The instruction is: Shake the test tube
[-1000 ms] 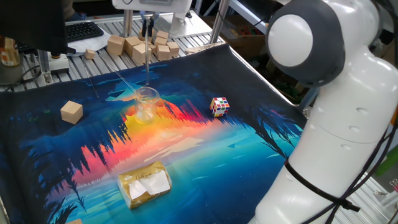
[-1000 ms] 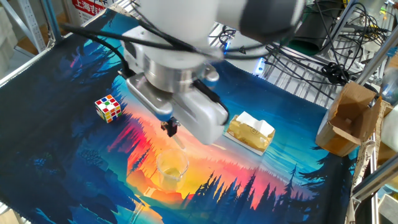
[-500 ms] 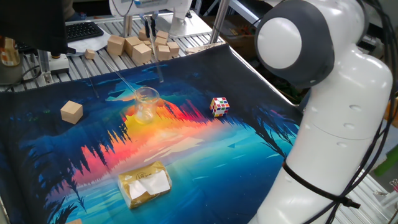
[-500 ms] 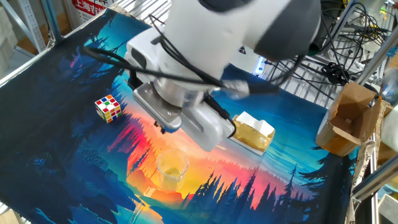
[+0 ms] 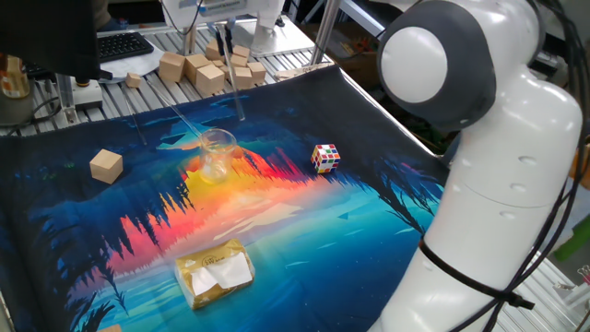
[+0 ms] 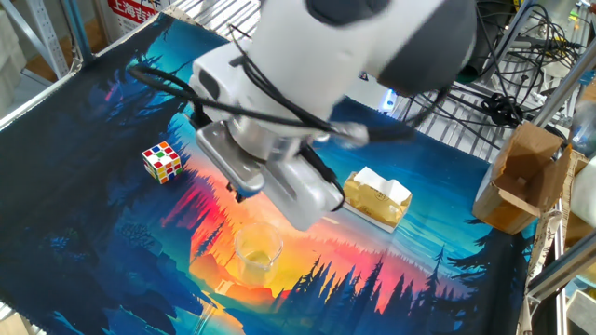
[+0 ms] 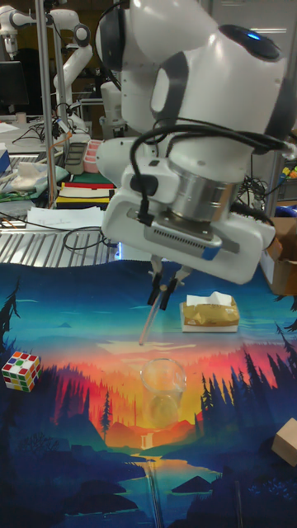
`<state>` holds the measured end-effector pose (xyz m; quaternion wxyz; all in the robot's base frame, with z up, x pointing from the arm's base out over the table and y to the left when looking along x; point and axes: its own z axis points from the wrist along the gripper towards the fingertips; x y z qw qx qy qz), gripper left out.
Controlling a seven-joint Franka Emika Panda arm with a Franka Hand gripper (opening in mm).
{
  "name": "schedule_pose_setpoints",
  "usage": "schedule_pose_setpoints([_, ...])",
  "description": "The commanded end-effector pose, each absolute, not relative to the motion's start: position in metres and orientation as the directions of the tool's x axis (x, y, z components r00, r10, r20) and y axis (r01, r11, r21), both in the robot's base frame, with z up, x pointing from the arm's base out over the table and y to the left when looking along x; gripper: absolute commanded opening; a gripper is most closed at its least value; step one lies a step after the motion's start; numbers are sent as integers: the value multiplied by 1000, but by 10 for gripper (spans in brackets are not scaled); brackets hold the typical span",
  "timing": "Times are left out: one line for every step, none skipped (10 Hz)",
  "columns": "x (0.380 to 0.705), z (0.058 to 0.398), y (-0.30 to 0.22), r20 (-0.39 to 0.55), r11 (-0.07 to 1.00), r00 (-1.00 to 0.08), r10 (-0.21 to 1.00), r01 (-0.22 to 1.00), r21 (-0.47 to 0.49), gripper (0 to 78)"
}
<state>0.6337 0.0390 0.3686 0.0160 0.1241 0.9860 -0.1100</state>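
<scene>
My end effector is pinched narrow on the top of the test tube, held in the air above and behind the glass beaker. Tube now tilts, lower tip swung toward the Rubik's cube side; a second ago it hung straight over the beaker. I judge the shake is underway, mid-swing. The other thin clear rod lies on the mat in front of the beaker, untouched.
</scene>
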Motion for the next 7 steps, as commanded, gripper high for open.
schedule_pose_setpoints([635, 367, 39, -60, 793, -829, 556, 508, 338, 11])
schedule_pose_setpoints([632, 366, 39, -3, 832, -866, 500, 480, 277, 11])
schedule_pose_setpoints([629, 365, 39, 20, 871, -895, 446, 439, 221, 11])
schedule_pose_setpoints([627, 362, 40, 17, 918, -925, 379, 378, 120, 11])
schedule_pose_setpoints([628, 360, 41, -3, 935, -937, 349, 348, 65, 11])
schedule_pose_setpoints([631, 355, 42, -16, 942, -943, 334, 332, 49, 11])
schedule_pose_setpoints([635, 349, 42, -28, 945, -945, 326, 325, 40, 11])
